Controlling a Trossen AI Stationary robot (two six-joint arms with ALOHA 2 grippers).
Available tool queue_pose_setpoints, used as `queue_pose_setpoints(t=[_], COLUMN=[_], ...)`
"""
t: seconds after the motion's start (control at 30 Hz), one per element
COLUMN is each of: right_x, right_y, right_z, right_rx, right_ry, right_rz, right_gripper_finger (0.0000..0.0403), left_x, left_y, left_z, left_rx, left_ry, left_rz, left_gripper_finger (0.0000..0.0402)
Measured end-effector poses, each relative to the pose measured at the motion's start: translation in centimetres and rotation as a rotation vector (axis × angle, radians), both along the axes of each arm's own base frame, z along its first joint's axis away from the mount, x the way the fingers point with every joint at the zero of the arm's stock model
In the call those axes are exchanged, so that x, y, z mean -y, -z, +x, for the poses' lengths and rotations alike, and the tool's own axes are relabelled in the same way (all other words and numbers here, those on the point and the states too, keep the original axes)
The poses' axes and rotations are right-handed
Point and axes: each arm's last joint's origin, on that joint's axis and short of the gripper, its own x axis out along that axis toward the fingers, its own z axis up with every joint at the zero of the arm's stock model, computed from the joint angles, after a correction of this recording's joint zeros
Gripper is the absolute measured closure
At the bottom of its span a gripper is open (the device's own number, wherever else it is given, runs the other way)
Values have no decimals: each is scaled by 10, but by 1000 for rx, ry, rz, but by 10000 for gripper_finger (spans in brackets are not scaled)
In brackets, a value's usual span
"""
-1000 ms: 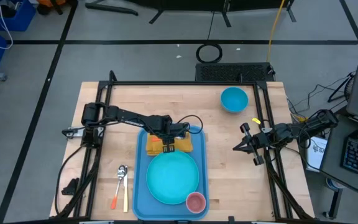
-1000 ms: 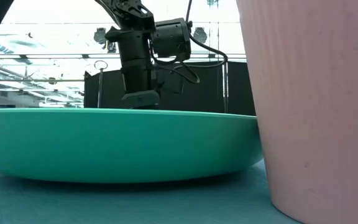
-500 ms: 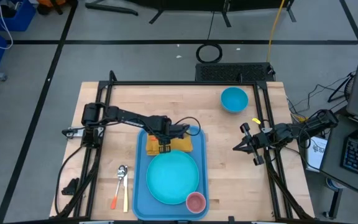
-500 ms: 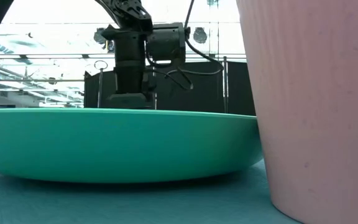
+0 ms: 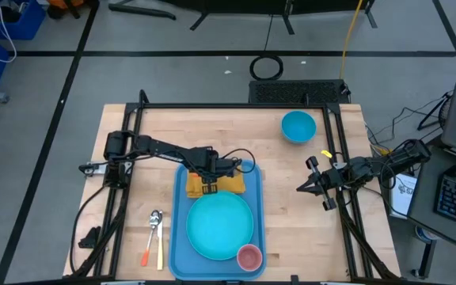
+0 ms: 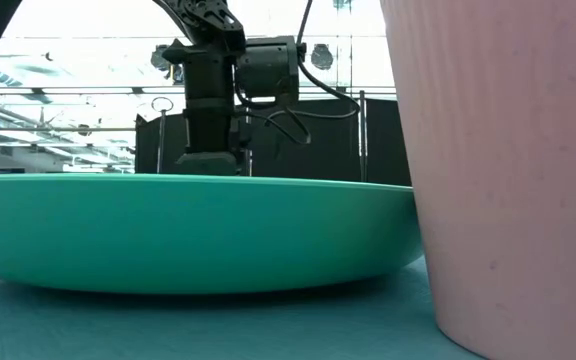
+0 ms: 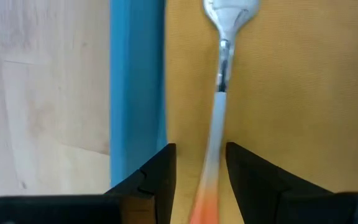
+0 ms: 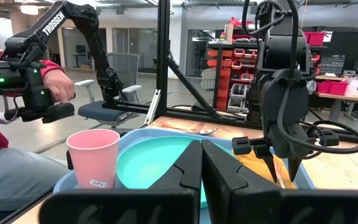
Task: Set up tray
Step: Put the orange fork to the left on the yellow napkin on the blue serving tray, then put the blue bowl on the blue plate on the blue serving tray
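The blue tray sat on the wooden table at its near edge, between the two arms. On it lay the turquoise plate, filling the middle, with the pink cup at the near right corner and the yellow napkin across the far end.

Over that napkin stood the left gripper, pointing straight down. From its own wrist camera, the two dark fingers were set narrowly apart on either side of an orange-and-white utensil handle, whose metal head lay flat on the napkin just beside the tray's blue rim. Whether the fingers actually pressed on the handle could not be told.

The right gripper waited off to the tray's right, well above the table, its fingers pressed together and holding nothing.

An orange-handled spoon and a pale-handled utensil lay on the wood left of the tray, and a blue bowl stood well apart at the far right.
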Motion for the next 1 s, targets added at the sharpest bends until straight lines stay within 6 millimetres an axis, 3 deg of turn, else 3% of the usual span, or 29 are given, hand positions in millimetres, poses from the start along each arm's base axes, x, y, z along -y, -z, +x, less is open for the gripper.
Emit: queue_pose_setpoints(t=[0.23,0.5,0.73,1.0], right_x=[0,0,0,0], right_y=[0,0,0,0], right_z=[0,0,0,0], right_rx=[0,-3,-1,0], right_ry=[0,0,0,0], right_rz=[0,-1,0,0], right_gripper_finger=[403,403,403,403], left_x=[7,3,-24,-65], left_y=[-6,-35,-82,-116], left_z=[-3,-4,22,36], left_rx=[-9,64,304,502], left_ry=[21,122,173,370], left_rz=[-16,136,142,38], left_gripper_finger=[256,256,256,256])
